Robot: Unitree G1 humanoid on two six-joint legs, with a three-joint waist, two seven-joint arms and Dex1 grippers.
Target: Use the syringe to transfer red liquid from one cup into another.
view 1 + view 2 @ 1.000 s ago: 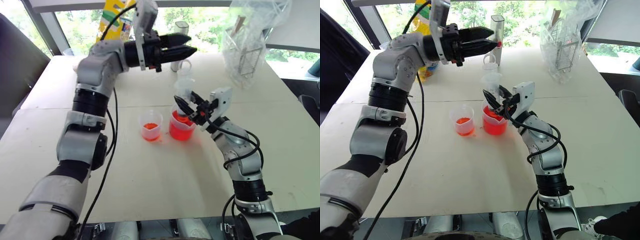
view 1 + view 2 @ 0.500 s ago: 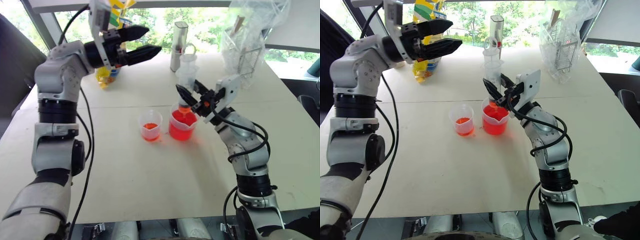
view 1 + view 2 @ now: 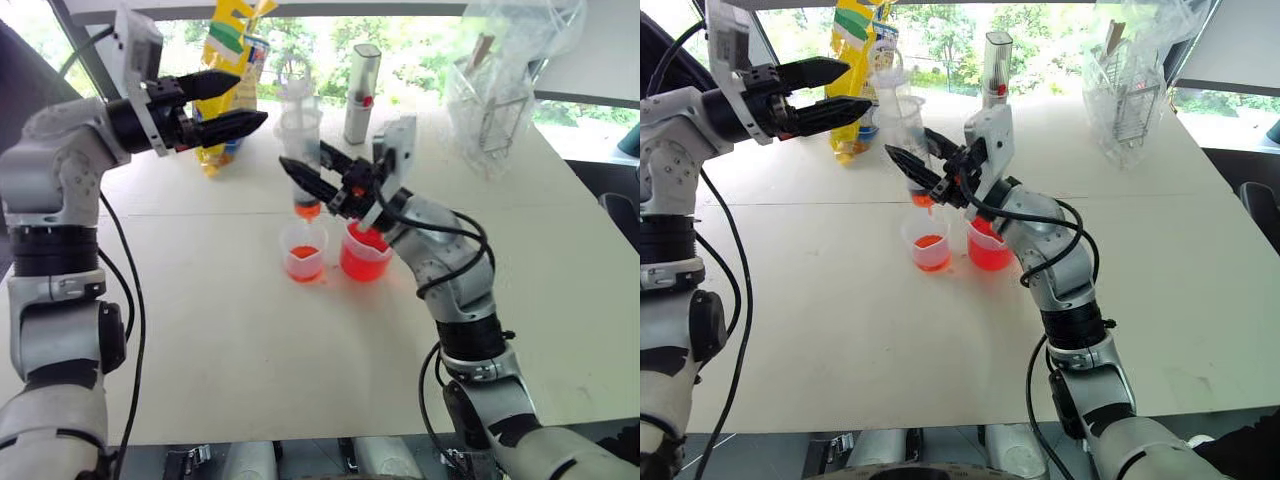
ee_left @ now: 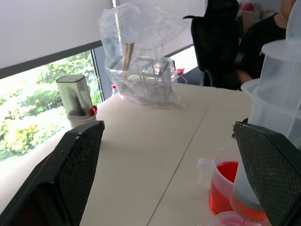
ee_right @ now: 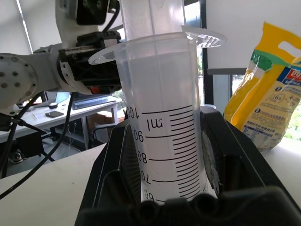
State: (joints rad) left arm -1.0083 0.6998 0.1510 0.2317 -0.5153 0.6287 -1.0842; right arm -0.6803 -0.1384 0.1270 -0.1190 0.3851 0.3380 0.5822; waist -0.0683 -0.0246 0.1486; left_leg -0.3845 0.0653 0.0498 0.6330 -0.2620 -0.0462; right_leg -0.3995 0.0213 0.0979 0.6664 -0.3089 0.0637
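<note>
Over the smaller cup, near the middle of the table: syringe held upright, red-stained tip pointing down at the cup's mouth and hanging clear of it. Right gripper clenched on the barrel, one black finger on each side, graduation marks showing between them in the right wrist view. Left gripper released, jaws spread wide and holding nothing, well off to the left beside the yellow bag. Larger beaker just beside the smaller cup on its right, about half full of red liquid; cannot tell whether the two cups touch. Thin red layer already in the smaller cup. Red visible only low in the barrel, near the tip.

Probably at the point of emptying, with the plunger not yet pressed.

Risks from here:
- Drips or a jet landing on the table if the tip sits off the cup's centre when the plunger goes down.
- Barrel sliding or tilting in the grip under an off-axis push on the ring, since smooth plastic is pinched from two sides only.
- Splash out of the shallow cup from pressing too fast.
- Light cup knocked over if the tip comes down onto its rim.
- Wide left jaws catching the syringe's flange on the way back.
</note>
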